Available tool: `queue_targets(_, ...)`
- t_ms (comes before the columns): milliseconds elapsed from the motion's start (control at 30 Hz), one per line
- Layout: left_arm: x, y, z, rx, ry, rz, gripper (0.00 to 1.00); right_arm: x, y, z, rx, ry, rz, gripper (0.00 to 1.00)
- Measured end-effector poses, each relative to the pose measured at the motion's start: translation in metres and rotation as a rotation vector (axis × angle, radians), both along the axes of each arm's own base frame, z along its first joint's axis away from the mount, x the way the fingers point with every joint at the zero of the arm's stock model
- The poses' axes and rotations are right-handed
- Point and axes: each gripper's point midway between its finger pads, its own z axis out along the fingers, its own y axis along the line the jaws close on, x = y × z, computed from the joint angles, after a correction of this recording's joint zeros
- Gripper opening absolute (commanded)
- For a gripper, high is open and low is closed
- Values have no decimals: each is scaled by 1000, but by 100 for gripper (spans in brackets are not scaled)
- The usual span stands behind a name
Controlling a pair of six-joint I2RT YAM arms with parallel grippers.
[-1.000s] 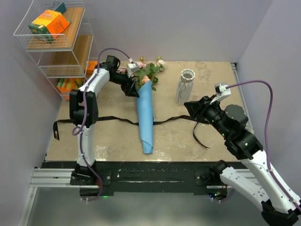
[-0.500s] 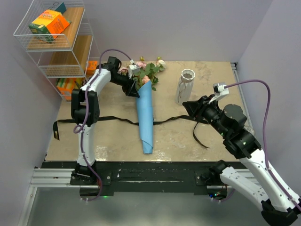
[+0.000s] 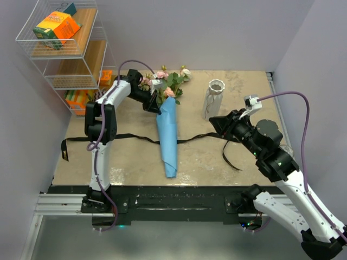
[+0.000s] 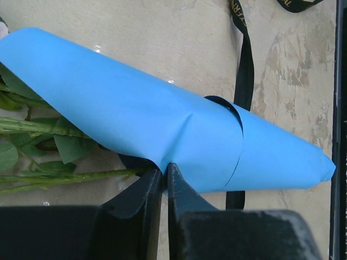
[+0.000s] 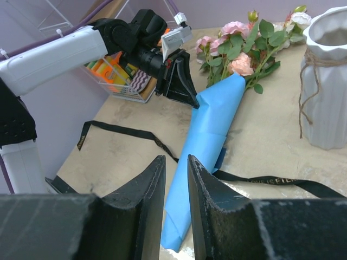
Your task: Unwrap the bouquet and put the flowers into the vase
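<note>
nearest me, the pointed end of the bouquet point(image 3: 168, 135) sits just short of the table point(image 3: 249, 162) front edge. its blue paper cone point(image 4: 162, 108) lies flat & runs straight away twd the back wall. a thin black ribbon point(image 3: 119, 136) lies slack across the table, left to right, crossing the cone abt midway. it looks to pass under it, tho in the left wrist view a thin dark arc curls over the paper & i can't tell if that's ribbon or a paper edge.

right of the cone, well apart from it, the right gripper point(image 5: 175, 160) hangs over the table near the ribbon, pointed twd the cone. its jaws are narrow w/ a slim gap & nothing btw them. just beyond it the vase point(image 3: 213, 100) stands upright: white, ribbed, twine round its neck, near the bouquet's head but not touching.

at the cone's wide end the left gripper point(image 4: 164, 172) comes in from the left, fingers pressed almost together, pinching the paper right at its edge. the paper creases there. the flowers point(image 3: 172, 81) stick out past that mouth, pink & peach heads w/ green leaves, stems just beside the left gripper's tips.

far left, a wire shelf point(image 3: 59, 51) w/ an orange box point(image 3: 57, 27) on top.
</note>
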Motion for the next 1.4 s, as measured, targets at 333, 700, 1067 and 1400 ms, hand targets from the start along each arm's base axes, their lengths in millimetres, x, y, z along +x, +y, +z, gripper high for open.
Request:
queue_targets(333,-8,-12,40,-21,-52,-12,0,-2,2,-2,16,3,14,26)
queue_targets(700,-34,-61,117,-51,-137,-6,95,-8,0,2,28,-14,17,41)
queue_targets(1067,-49,-67,92,78,-112,88,99,-8,0,0,28,-9,16,52)
queue_targets(1400,-12,-18,67,148,-127,289,99,-8,0,0,28,-8,17,52)
